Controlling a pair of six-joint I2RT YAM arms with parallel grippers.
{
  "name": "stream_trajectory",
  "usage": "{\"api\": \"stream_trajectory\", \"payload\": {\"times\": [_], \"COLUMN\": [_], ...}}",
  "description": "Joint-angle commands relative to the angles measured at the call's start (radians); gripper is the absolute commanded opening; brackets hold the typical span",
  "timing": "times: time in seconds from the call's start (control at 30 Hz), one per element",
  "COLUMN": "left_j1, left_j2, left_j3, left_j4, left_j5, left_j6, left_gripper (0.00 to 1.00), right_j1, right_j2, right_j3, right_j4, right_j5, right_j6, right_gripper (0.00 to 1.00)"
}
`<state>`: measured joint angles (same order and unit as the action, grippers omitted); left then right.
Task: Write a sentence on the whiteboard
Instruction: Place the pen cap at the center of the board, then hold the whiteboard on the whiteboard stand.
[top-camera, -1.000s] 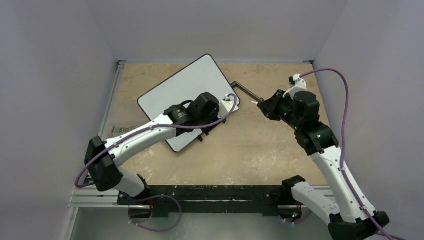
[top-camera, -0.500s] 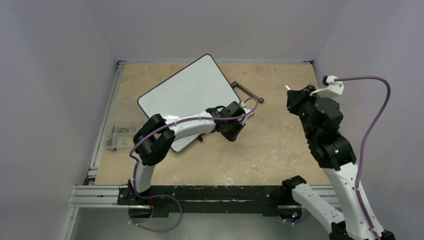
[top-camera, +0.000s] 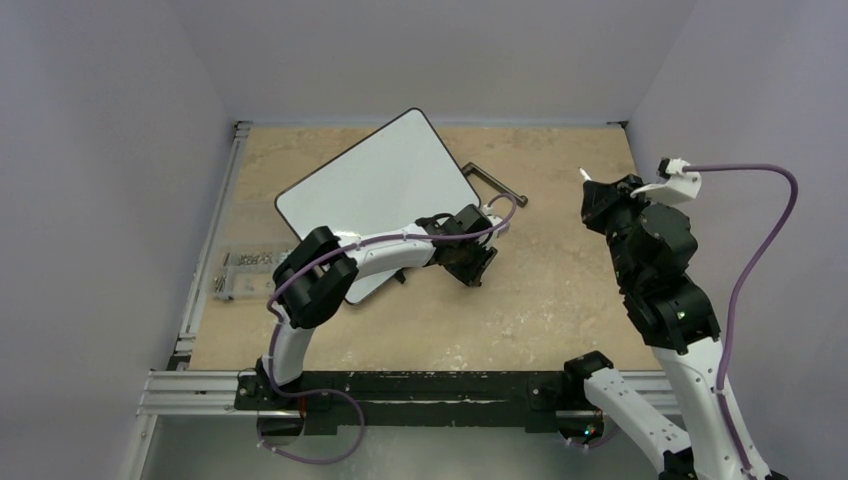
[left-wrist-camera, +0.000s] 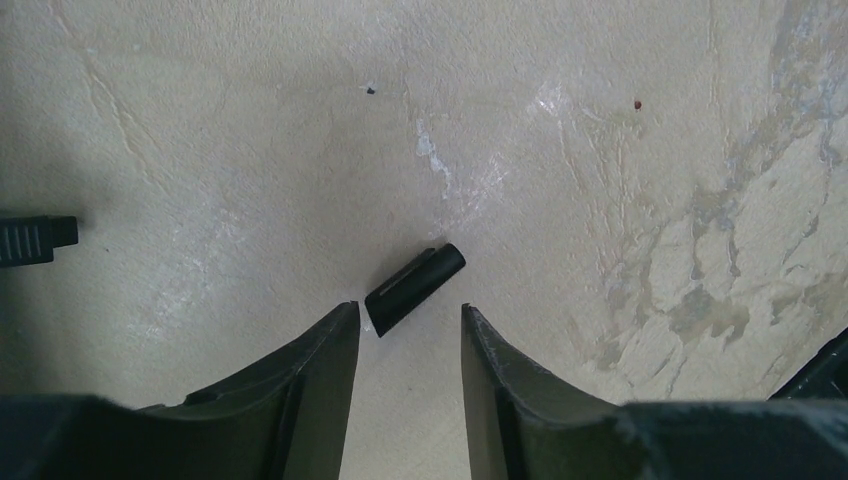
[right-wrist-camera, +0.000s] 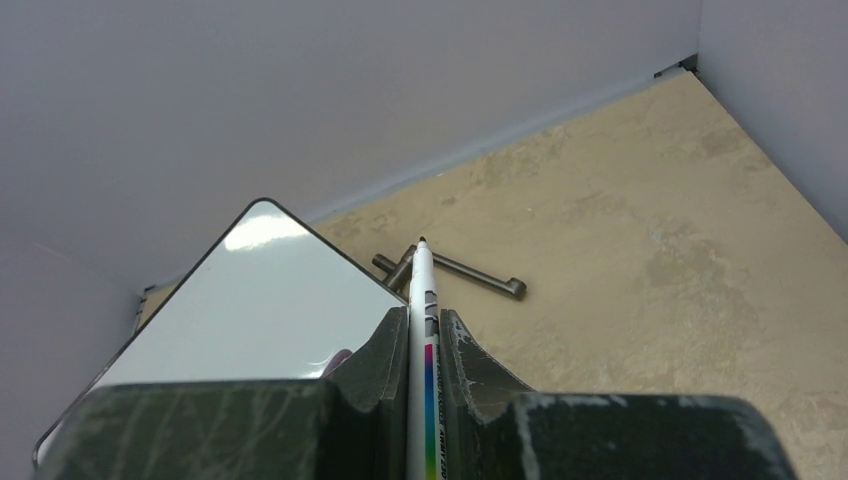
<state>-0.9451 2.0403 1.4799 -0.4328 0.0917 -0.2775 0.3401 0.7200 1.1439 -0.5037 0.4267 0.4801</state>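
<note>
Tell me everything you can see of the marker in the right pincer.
The marker is a slim white pen, uncapped, with a small dark tip and a rainbow stripe plus print along its barrel. The right pincer clamps the barrel from both sides; the tip points away from the wrist, touching nothing.

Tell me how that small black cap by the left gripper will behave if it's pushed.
The black cap looks cylindrical and lies on its side, so it would probably roll. Small, it seems light and might skid across the table.

Blank black-framed whiteboard (top-camera: 375, 180), flat, angled, far-left.
</note>
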Motion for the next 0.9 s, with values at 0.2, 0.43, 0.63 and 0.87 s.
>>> {"api": "stream_trajectory", "payload": {"times": [0.2,0.43,0.63,0.87], "left_j1": [-0.006,0.006,0.124,0.418], "left_j2": [-0.148,-0.324,-0.495,-0.634], "left_j3": [-0.002,0.050,0.023,0.023], "left_j4": [-0.006,-0.178,-0.252,-0.336], "left_j5": [-0.009,-0.087,-0.025,0.033], "left_j6": [0.025,0.112,0.122,0.139], "left_gripper": [0.49,0.66,0.66,0.80], "right_j1": [-0.003,-0.003,-0.003,-0.003], "right_j2": [-0.008,-0.019,-0.028,-0.035], "right_j3": [0.010,0.009,-0.004,-0.015], "right_j4": [0.031,0.040,0.045,0.042], "right_j5": [-0.025,-0.064,-0.106,-0.141], "right_j6": [-0.003,-0.003,-0.003,-0.003], "right_gripper": [0.00,0.00,0.00,0.00]}}
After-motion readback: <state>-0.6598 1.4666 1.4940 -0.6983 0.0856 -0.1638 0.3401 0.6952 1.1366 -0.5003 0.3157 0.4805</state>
